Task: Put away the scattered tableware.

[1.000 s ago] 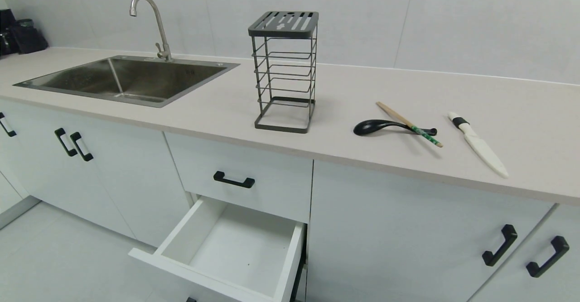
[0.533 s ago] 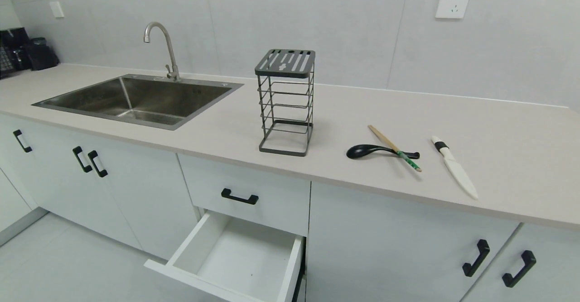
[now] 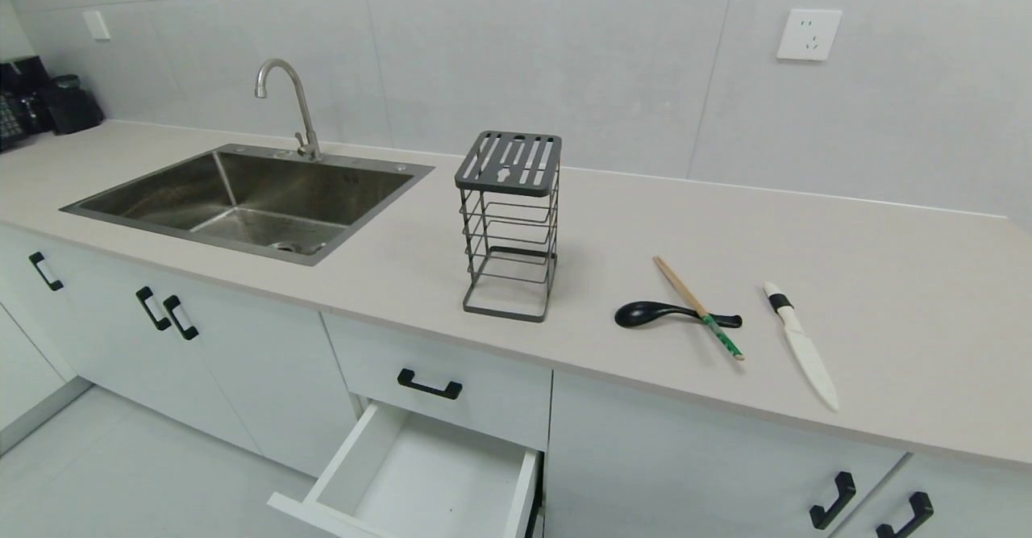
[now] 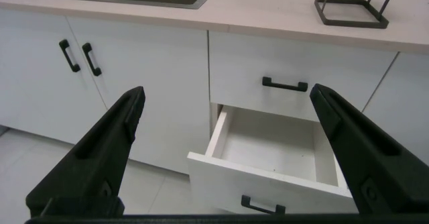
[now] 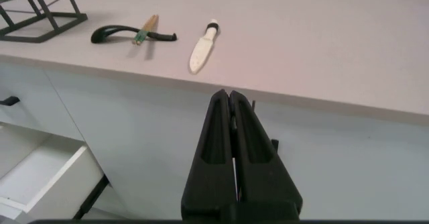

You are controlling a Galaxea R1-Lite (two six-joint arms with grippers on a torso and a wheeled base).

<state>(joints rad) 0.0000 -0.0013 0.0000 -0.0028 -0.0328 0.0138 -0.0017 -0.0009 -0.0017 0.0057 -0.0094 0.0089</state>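
On the beige counter (image 3: 629,223) lie a black spoon (image 3: 661,313), a pair of wooden chopsticks (image 3: 697,308) crossing its handle, and a white knife (image 3: 801,345) to their right. A dark wire cutlery rack (image 3: 509,226) stands upright left of them. Below it a white drawer (image 3: 419,481) is pulled out with nothing inside. My left gripper (image 4: 228,93) is open, in front of the drawer (image 4: 275,153) and below counter height. My right gripper (image 5: 229,98) is shut on nothing, in front of the counter edge, short of the knife (image 5: 203,44), spoon (image 5: 114,33) and chopsticks (image 5: 145,29).
A steel sink (image 3: 242,199) with a curved tap (image 3: 286,102) sits at the counter's left. Cabinet doors with black handles (image 3: 165,312) run under the counter, and a shut drawer (image 3: 435,381) sits above the pulled-out one. A wall socket (image 3: 809,35) is at the back right.
The whole head picture has shifted downward, showing more wall, so the camera moved. The tableware and rack lie where they were on the counter.
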